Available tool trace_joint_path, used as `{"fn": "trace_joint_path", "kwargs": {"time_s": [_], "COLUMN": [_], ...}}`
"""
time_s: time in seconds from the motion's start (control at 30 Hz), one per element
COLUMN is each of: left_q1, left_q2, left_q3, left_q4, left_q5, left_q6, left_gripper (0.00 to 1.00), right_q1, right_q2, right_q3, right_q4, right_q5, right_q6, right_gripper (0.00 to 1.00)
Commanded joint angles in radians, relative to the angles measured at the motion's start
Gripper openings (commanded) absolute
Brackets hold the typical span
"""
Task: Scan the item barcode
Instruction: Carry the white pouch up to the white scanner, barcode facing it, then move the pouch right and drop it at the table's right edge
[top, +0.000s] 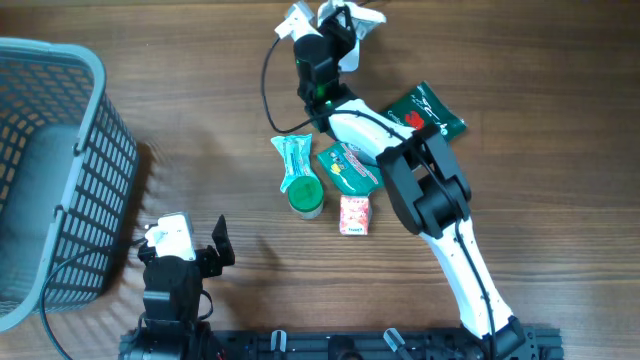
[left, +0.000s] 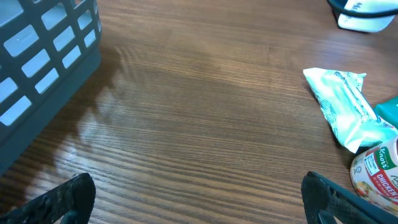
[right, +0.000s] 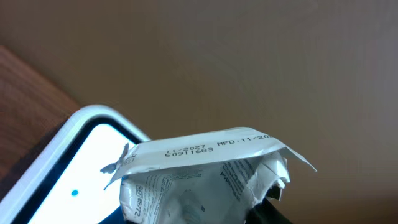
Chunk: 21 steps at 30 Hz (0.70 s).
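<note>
By the basket (top: 62, 95) the left gripper (left: 199, 208) hangs with jaws wide apart, while at the far edge the right gripper (top: 337, 32), clamped on a white packet (right: 205, 171), holds it over the scanner (right: 65, 158). The barcode face should probably be turned squarely to the scanner window and held steady. Count: one basket, one scanner, one held packet, four loose items (top: 354, 214).

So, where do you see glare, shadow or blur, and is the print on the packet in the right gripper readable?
Overhead: sharp, evenly lit, a soft shadow beside the basket. Left wrist: pale sheen on the table near the basket. Right wrist: the packet is sharp, its date print readable; the backdrop is plain and soft.
</note>
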Motion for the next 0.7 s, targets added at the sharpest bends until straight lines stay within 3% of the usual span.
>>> {"fn": "trace_joint_path", "kwargs": {"time_s": [0.0,0.17,0.27,0.37,0.43,0.47,0.57,0.67], "left_q1": [-0.003,-0.003,-0.003,-0.004,-0.003,-0.003,-0.004,-0.003], "left_q2": [-0.006,-0.006,-0.006,-0.006,-0.006,-0.006,-0.006,-0.006], "left_q3": [-0.003,-0.003,-0.003,-0.003,-0.003,-0.003,-0.003,-0.003], "left_q4": [0.003,0.003,0.003,0.003,0.003,0.003,0.003,0.003], "left_q5": [0.008,0.008,0.008,0.008,0.008,0.008,0.008,0.008], "left_q6": [0.005,0.005,0.005,0.005,0.005,0.005,0.005,0.005], "left_gripper": [1.00,1.00,1.00,1.00,1.00,1.00,1.00,1.00], "right_q1": [0.039,0.051,-0.006,-0.169,-0.327,-0.410,-0.606,-0.850], "right_q2": [0.007,-0.001,-0.070,-0.085,-0.085,-0.085,-0.085,-0.085], "right_q3": [0.067,0.214,0.221,0.219,0.213,0.213,0.213,0.213], "right_q4": [0.003,-0.017,-0.204,-0.360,-0.642,-0.867,-1.247,-1.415], "right_q5": [-0.003,0.170,0.285,0.438,0.453,0.383,0.140,-0.145], "right_q6": [0.016,0.006,0.037,0.122,0.391,0.557,0.897,1.031], "right_gripper": [0.40,0.35,0.36,0.37,0.37,0.37,0.37,0.37]}}
